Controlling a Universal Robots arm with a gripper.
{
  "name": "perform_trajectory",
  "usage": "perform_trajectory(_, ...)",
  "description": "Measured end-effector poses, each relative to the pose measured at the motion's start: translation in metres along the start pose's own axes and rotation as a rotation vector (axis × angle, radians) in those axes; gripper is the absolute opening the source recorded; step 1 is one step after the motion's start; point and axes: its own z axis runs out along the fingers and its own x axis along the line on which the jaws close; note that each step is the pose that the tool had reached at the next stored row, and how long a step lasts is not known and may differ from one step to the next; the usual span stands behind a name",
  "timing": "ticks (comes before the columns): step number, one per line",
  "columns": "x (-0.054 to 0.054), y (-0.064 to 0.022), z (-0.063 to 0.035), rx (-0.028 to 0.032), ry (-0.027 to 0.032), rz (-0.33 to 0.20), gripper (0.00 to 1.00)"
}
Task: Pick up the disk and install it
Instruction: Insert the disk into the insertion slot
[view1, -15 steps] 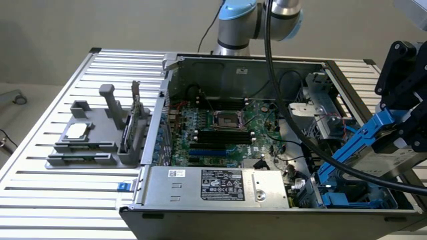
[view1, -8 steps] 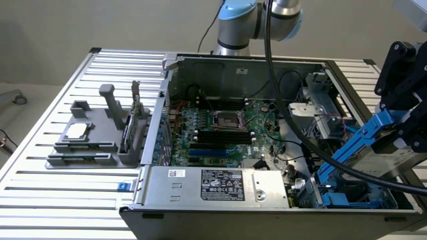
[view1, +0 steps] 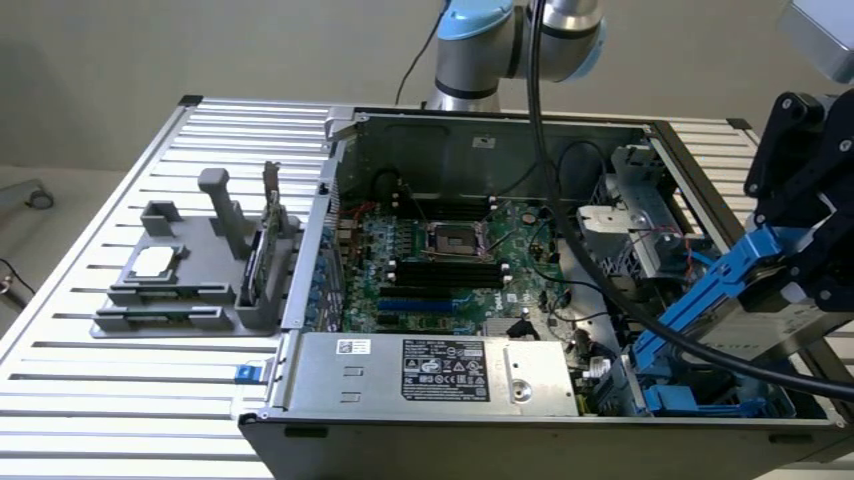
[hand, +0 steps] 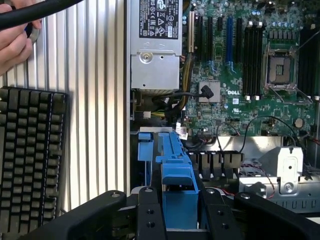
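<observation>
The gripper (view1: 798, 265) is holding the disk (view1: 754, 310) tilted above the blue drive bay (view1: 694, 402) inside the open computer case (view1: 400, 440).

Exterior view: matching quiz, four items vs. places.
1. silver-grey disk in blue plastic carrier frame
2. silver power supply box, white label
3. grey plastic fixture
4. small square silver chip

A. on slatted metal table, exterior view's left
B. atop the grey fixture
C. held tilted in black gripper, exterior view's right
D. inside open computer case

Pairs: 1-C, 2-D, 3-A, 4-B
</observation>
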Motion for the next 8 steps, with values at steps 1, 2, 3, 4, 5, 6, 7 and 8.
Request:
perform_trajectory(1,0.0000,0.0000,0.0003,0.0000,0.0000,0.000,0.33)
perform_trajectory(2,0.0001,0.0000,0.0008,0.0000,0.0000,0.000,0.33)
perform_trajectory(3,0.0001,0.0000,0.0012,0.0000,0.0000,-0.001,0.33)
perform_trajectory(4,0.0001,-0.0001,0.0016,0.0000,0.0001,-0.001,0.33)
perform_trajectory(5,0.0002,-0.0001,0.0020,0.0000,0.0001,-0.001,0.33)
perform_trajectory(6,0.0002,-0.0002,0.0024,-0.0001,0.0000,-0.002,0.33)
perform_trajectory(7,0.0002,-0.0004,0.0028,-0.0001,0.0001,-0.003,0.33)
perform_trajectory(8,0.0003,-0.0004,0.0031,0.0000,0.0002,-0.004,0.33)
